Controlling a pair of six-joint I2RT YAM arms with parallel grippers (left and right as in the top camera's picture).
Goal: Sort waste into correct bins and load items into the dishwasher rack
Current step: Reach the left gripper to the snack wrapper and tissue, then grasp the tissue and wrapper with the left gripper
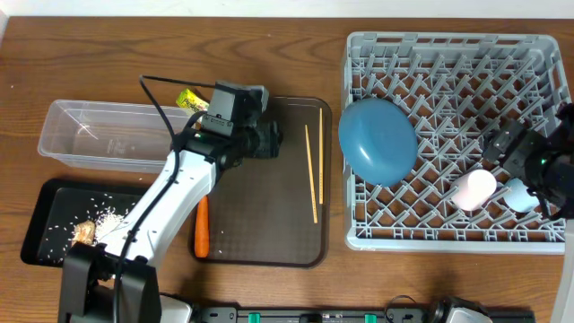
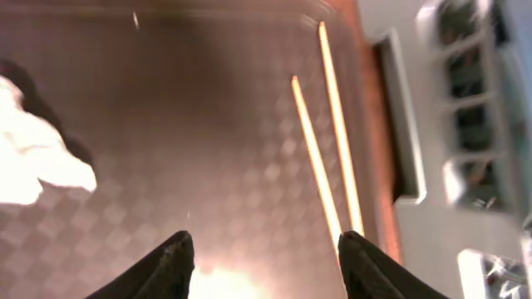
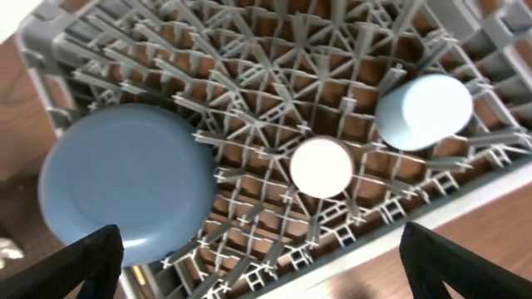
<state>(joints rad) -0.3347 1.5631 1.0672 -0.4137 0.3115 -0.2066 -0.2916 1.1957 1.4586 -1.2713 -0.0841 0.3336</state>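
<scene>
Chopsticks (image 1: 314, 175) lie side by side, nearly parallel, on the 3 o'clock side of the dark-brown serving tray (image 1: 269, 242) in the overhead view. The left gripper (image 2: 270, 270) hangs over this tray near its 11 o'clock corner. Its jaws are spread apart and hold nothing. In the left wrist view the crumpled white tissue (image 2: 33, 162) sits on the tray at 9 o'clock of the frame, and the sticks run off toward 1 o'clock.

An orange carrot (image 1: 203, 224) lies along the tray's 8 o'clock edge, just beside the left arm. The clear tub (image 1: 108, 135) stands at 10 o'clock on the table. The yellow-green snack wrapper (image 1: 190, 100) is at the tub's 1 o'clock corner; whether it is inside cannot be told. The black tray (image 1: 40, 220), at 8 o'clock, holds white rice grains (image 1: 108, 220) and a small brown lump (image 1: 85, 233).

The grey dishwasher rack (image 1: 538, 54) fills the 3 o'clock side. The blue plate (image 1: 377, 142) sits among the pegs at its 9 o'clock edge. The pink cup (image 1: 473, 190) and the light-blue cup (image 1: 520, 195) stand close together toward 5 o'clock. The right gripper (image 3: 274, 278) hovers above the rack, its jaws wide apart and empty.
</scene>
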